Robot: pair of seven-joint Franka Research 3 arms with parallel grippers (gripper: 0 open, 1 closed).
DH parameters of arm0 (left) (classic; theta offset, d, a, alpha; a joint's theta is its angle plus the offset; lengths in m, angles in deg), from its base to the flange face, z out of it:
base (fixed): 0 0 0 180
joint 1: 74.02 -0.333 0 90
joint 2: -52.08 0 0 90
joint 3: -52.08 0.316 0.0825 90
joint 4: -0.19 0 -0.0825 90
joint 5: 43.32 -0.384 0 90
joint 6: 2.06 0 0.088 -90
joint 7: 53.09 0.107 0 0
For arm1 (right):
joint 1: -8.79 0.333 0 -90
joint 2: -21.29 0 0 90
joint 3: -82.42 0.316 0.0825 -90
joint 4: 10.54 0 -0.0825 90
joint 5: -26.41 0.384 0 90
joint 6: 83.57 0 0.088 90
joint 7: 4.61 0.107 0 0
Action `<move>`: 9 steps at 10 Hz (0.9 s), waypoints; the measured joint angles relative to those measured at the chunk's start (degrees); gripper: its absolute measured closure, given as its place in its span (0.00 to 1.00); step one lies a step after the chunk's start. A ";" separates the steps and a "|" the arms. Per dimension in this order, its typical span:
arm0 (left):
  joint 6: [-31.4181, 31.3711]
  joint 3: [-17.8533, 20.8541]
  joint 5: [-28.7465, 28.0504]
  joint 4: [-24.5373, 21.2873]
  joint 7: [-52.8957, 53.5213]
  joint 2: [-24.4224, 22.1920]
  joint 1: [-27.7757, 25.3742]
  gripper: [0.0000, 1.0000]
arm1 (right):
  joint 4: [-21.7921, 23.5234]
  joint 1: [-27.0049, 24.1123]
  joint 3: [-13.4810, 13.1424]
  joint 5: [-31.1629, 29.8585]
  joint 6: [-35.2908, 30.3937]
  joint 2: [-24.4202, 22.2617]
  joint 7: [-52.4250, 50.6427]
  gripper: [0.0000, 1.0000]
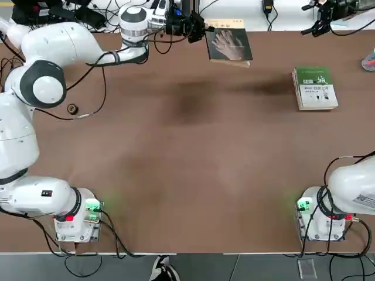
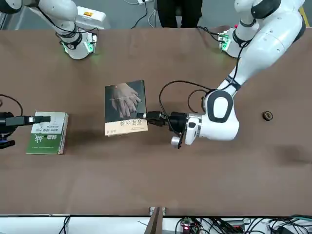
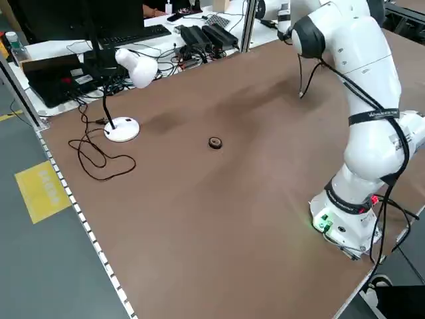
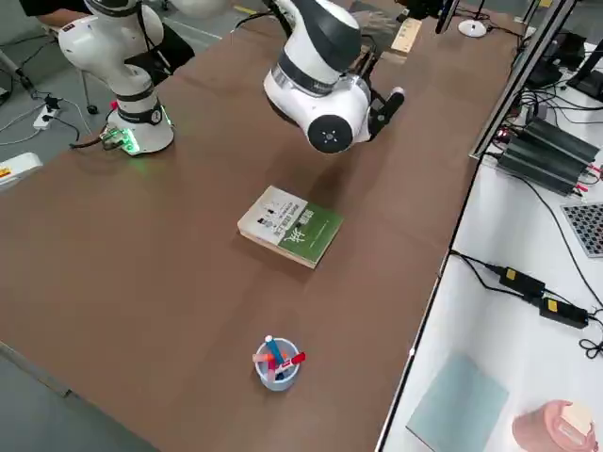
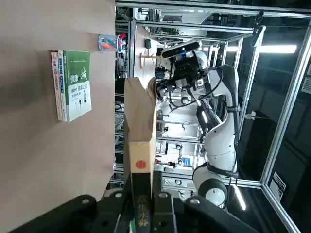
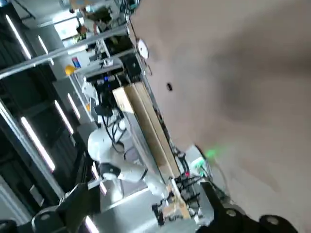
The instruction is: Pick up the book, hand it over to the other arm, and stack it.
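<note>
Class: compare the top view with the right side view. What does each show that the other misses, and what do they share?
Both views show the left gripper shut on the thin dark grey-green paperback book with a pale hand picture, but only the top view shows a small dark ring on the brown table. Only the right side view shows all of the clear cup of pens. Both show the thicker green-and-white book lying flat.
</note>
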 joint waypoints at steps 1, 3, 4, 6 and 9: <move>0.00 0.00 0.00 0.00 0.05 0.06 0.04 0.99 | 0.02 0.54 0.01 -0.01 -1.18 0.15 0.00 0.00; 0.00 0.02 0.00 0.00 0.17 0.15 0.33 0.99 | 0.03 1.77 0.03 -1.02 -2.25 0.27 -0.15 0.00; 0.00 0.02 0.00 0.00 0.17 0.24 0.57 0.99 | 0.03 2.32 0.09 -1.46 -2.42 0.27 -1.04 0.00; 0.00 0.03 0.28 0.00 0.20 0.46 1.18 0.99 | 0.01 3.12 0.13 -2.03 -2.42 0.27 -4.48 0.00; -0.01 0.03 0.87 0.00 0.29 0.80 2.45 0.99 | 0.05 3.88 0.10 -2.17 -2.17 0.76 -10.66 0.00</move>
